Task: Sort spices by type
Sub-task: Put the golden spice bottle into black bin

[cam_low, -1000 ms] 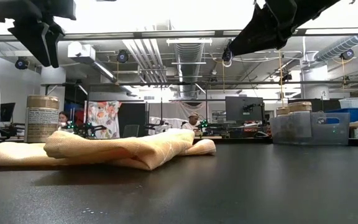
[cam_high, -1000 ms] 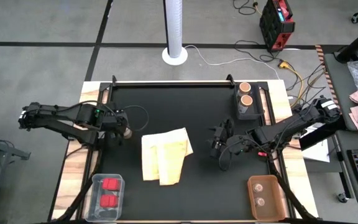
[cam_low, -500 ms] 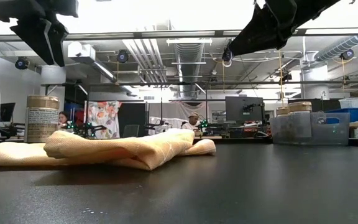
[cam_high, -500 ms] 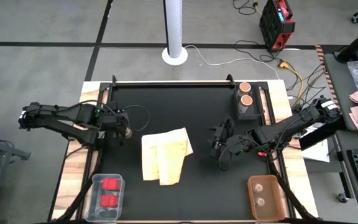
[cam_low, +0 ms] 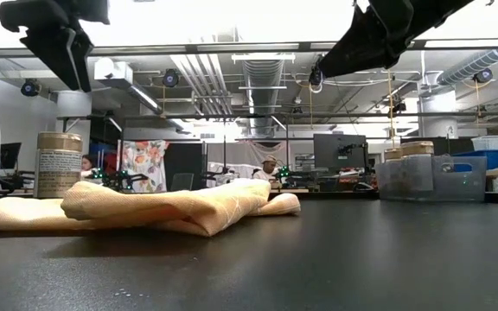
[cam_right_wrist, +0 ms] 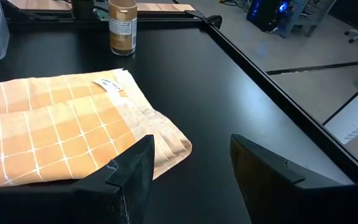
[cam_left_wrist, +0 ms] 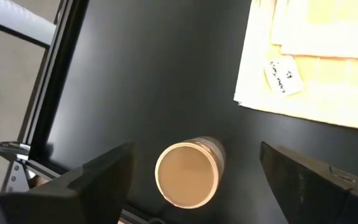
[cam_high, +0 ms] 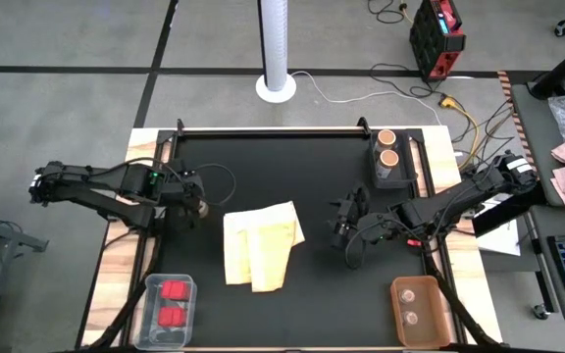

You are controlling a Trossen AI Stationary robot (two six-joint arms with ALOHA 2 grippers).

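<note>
The left arm is extended from the table's left edge toward the centre, and the left gripper (cam_high: 196, 208) is held above a single round jar (cam_left_wrist: 188, 172) with a tan-brown top; its fingers (cam_left_wrist: 101, 177) are spread wide on either side of the jar and nothing is gripped. The jar is seen standing upright on the black table (cam_high: 263, 167), just beside the folded yellow cloth (cam_high: 259, 245). The right arm is reached in from the right edge, and the right gripper (cam_high: 345, 224) is poised near the cloth's other side, its fingers (cam_right_wrist: 129, 171) parted about halfway and empty.

In the high view all the bins are shown: two jars (cam_high: 387, 147) in a clear bin (cam_high: 391, 178) at the far right, two red blocks (cam_high: 173, 303) in a clear bin (cam_high: 151, 312) at the near left, and two pale round pieces (cam_high: 410, 304) in a brown bin (cam_high: 420, 334) at the near right. In the low view and the right wrist view is the lone jar's printed label (cam_low: 59, 168) shown.
</note>
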